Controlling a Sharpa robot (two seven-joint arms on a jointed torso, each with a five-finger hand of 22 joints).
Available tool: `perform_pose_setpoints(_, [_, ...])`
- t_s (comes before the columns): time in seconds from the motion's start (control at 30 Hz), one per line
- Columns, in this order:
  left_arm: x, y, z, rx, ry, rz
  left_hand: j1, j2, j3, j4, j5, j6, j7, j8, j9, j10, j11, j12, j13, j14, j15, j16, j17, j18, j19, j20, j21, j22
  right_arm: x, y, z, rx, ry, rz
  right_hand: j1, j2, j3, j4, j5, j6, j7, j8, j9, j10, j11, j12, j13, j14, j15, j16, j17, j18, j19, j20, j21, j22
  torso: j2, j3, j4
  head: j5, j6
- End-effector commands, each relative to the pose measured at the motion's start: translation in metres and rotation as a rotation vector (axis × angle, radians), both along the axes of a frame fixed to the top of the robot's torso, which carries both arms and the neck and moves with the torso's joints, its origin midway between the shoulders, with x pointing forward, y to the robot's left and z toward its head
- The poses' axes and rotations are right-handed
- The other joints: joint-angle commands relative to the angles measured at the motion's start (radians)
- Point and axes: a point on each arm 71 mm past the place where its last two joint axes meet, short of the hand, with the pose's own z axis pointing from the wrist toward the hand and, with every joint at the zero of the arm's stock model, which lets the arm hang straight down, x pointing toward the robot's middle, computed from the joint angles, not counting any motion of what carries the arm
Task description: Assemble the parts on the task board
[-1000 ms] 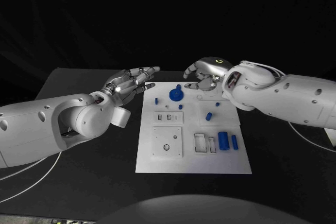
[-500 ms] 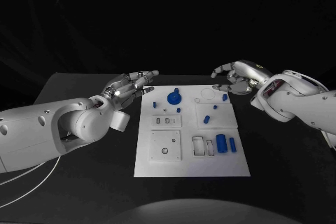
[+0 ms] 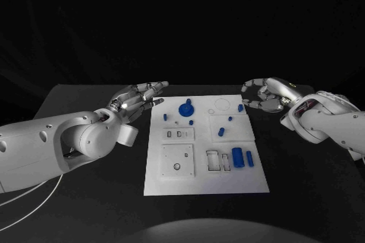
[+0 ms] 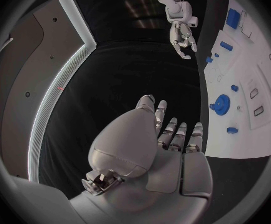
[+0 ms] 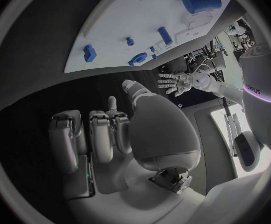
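Head view is showing the task board, a flat white rectangular plate, lying in the middle of the matte black table. Small blue parts are sitting on the board: a round gear-like piece with a stub near the board's far edge, a fat cylinder with a thinner peg just beside it toward the board's right edge, and a short peg nearer the board's middle. Raised white blocks with slots and holes are standing on the board's near half.

The left hand, silver and glossy, is hovering off the board's left far corner, fingers spread apart and holding nothing. The right hand is hanging off the board's right far corner, fingers curled inward; nothing is showing in them.

Left wrist view is giving the palm of the left hand with its fingers straight and apart, the gear on the board beyond them, and the right hand farther off across the board. Right wrist view is showing the right hand with fingers bent over bare black table, the fat cylinder on the board, and the left hand splayed past the board's far side.
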Motion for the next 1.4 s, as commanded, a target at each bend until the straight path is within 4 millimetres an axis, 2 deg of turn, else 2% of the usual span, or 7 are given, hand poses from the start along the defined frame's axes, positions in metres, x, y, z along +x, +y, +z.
perform_pose_setpoints(0.03, [-0.001,-0.001,0.001,-0.018,-0.013,-0.015,0.000,-0.004,0.005,0.001,0.004,-0.001,0.005,0.005,0.001,0.005,0.004,0.007,0.002,-0.006,0.001,-0.001,0.000,0.004,0.003,-0.001,0.004,0.001,0.002,0.000,-0.008,0.023,0.026,0.006,0.003,-0.010,0.001,0.010,0.007,-0.024,0.004,-0.011,0.016,0.104,0.007,0.004,0.263,0.106,0.004,0.003,0.263,-0.014,0.106,0.005,0.003,0.263,0.000,0.0002,-0.0010,0.003,0.003])
perform_pose_setpoints(0.23, [-0.001,0.001,0.001,-0.016,-0.015,-0.010,0.000,-0.004,0.005,0.001,0.004,-0.001,0.005,0.005,0.001,0.006,0.004,0.008,0.002,-0.006,0.001,-0.001,0.000,0.004,0.003,-0.001,0.005,0.001,0.004,-0.003,-0.025,0.010,0.091,-0.018,0.020,-0.020,0.016,0.015,0.068,-0.071,0.011,-0.027,0.051,0.104,0.014,0.004,0.263,0.106,0.010,0.003,0.263,-0.014,0.106,0.011,0.003,0.263,-0.001,-0.0012,-0.0003,0.002,0.004])
perform_pose_setpoints(0.43, [-0.001,0.001,0.001,-0.016,-0.013,-0.010,0.001,-0.004,0.006,0.000,0.005,0.000,0.006,0.005,0.001,0.007,0.004,0.009,0.002,-0.006,0.001,0.000,0.000,0.004,0.004,-0.001,0.005,0.001,0.005,-0.007,-0.036,-0.002,0.130,-0.038,0.031,-0.021,0.027,0.013,0.093,-0.084,0.015,-0.030,0.068,0.104,0.017,0.004,0.263,0.106,0.013,0.003,0.263,-0.014,0.106,0.014,0.003,0.263,0.000,-0.0004,-0.0009,0.004,0.002])
perform_pose_setpoints(0.67, [-0.002,0.001,0.001,-0.016,-0.012,-0.012,0.001,-0.004,0.006,0.000,0.005,0.001,0.006,0.006,0.001,0.009,0.004,0.010,0.002,-0.006,0.001,0.000,0.000,0.004,0.004,-0.001,0.005,0.001,0.006,-0.009,-0.046,-0.011,0.158,-0.055,0.035,-0.021,0.030,0.011,0.086,-0.087,0.017,-0.030,0.075,0.104,0.019,0.004,0.263,0.106,0.015,0.003,0.263,-0.014,0.106,0.015,0.003,0.263,-0.001,-0.0006,-0.0011,0.004,0.000])
perform_pose_setpoints(1.17, [-0.002,0.001,0.001,-0.016,-0.010,-0.016,0.001,-0.004,0.006,0.000,0.005,0.001,0.006,0.006,0.001,0.009,0.004,0.010,0.002,-0.006,0.001,0.000,0.000,0.004,0.004,-0.001,0.005,0.001,0.010,-0.010,-0.049,-0.022,0.170,-0.073,0.044,-0.016,0.040,0.007,0.090,-0.083,0.020,-0.027,0.087,0.104,0.021,0.004,0.263,0.106,0.017,0.003,0.263,-0.014,0.106,0.017,0.003,0.263,-0.001,0.0000,-0.0016,0.003,-0.002])
perform_pose_setpoints(1.4, [-0.002,0.000,0.000,-0.016,-0.006,-0.020,0.002,-0.004,0.007,0.000,0.005,-0.001,0.007,0.005,0.001,0.010,0.005,0.012,0.002,-0.006,0.001,0.001,0.000,0.003,0.004,-0.001,0.005,0.001,0.012,-0.008,-0.050,-0.023,0.177,-0.075,0.037,-0.012,0.043,0.014,0.076,-0.079,0.022,-0.032,0.088,0.104,0.023,0.004,0.263,0.106,0.019,0.003,0.263,-0.014,0.106,0.019,0.003,0.263,-0.001,0.0002,-0.0008,0.002,-0.003])
